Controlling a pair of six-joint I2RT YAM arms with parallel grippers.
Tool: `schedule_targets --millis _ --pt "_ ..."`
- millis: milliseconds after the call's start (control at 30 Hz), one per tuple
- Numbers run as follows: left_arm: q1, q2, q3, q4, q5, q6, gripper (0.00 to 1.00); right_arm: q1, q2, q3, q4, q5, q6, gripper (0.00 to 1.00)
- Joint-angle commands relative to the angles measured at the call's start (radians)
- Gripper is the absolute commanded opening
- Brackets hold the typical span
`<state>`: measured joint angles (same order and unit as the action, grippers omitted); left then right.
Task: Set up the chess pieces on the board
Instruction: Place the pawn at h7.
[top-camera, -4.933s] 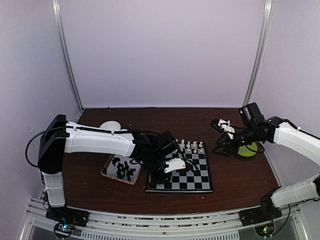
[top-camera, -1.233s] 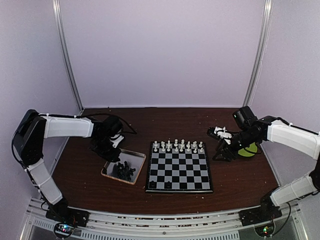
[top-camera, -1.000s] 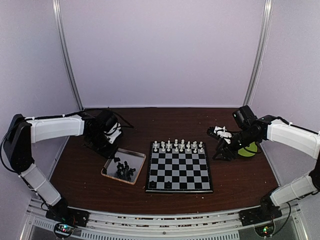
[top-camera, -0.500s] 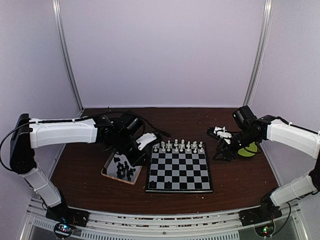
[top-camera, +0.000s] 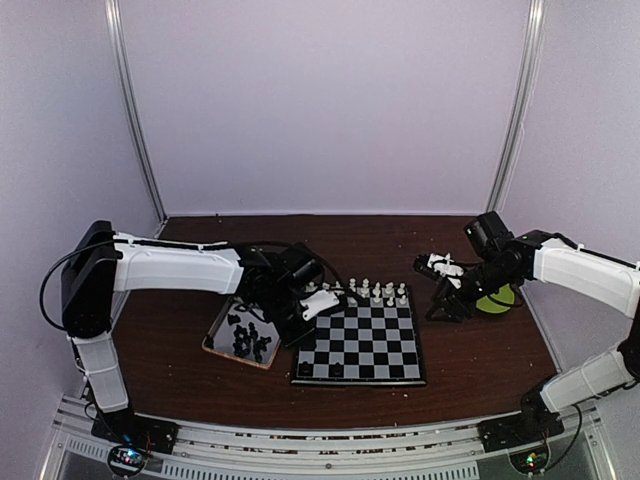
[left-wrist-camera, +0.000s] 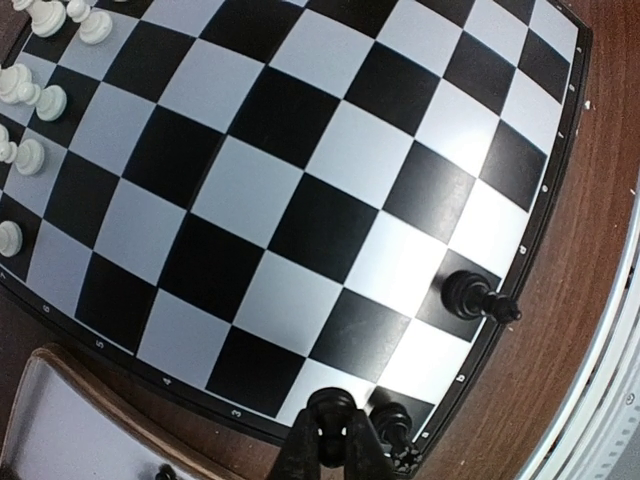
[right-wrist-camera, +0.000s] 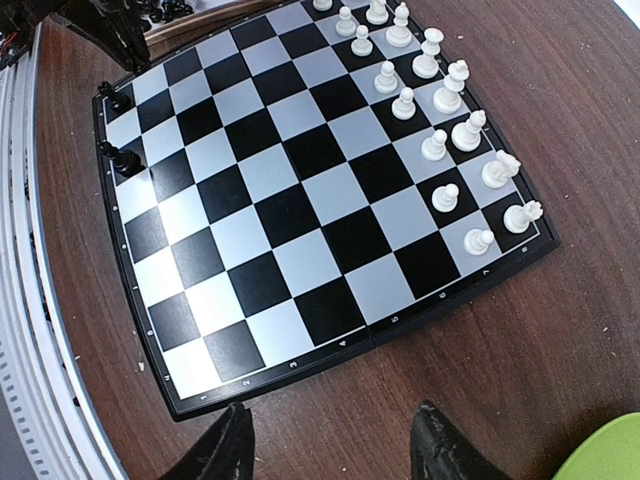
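The board lies mid-table with white chess pieces in two rows along its far edge. My left gripper hovers over the board's near-left corner. In the left wrist view it is shut on a black chess piece. Two black pieces stand on the near row beside it. My right gripper is open and empty above the table, right of the board. In the right wrist view its fingers straddle bare wood in front of the board's edge.
A silver tray holding several black pieces sits left of the board, under my left arm; its corner shows in the left wrist view. A green disc lies behind my right gripper. Walls enclose the table.
My left arm has swung from the far left, over the tray, to the board's near-left corner with a black piece in its jaws. My right arm has stayed still.
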<state>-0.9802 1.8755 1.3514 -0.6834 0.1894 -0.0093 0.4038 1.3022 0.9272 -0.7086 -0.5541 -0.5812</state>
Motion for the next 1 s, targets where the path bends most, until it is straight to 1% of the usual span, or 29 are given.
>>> schedule_targets --millis 0,133,700,900,967 --pt "-0.013 0.026 0.037 -0.023 -0.019 0.040 0.06 0.006 0.010 0.024 -0.013 0.014 -0.014 0.53" --pt "-0.020 0.043 0.034 -0.044 -0.040 0.049 0.07 0.007 0.017 0.027 -0.016 0.014 -0.016 0.53" --pt "-0.027 0.083 0.035 -0.065 -0.054 0.064 0.08 0.009 0.026 0.032 -0.024 0.016 -0.018 0.53" --pt "-0.028 0.092 0.037 -0.066 -0.053 0.060 0.13 0.011 0.030 0.032 -0.026 0.016 -0.021 0.53" --pt "-0.029 0.093 0.035 -0.065 -0.058 0.060 0.15 0.012 0.032 0.032 -0.028 0.017 -0.023 0.53"
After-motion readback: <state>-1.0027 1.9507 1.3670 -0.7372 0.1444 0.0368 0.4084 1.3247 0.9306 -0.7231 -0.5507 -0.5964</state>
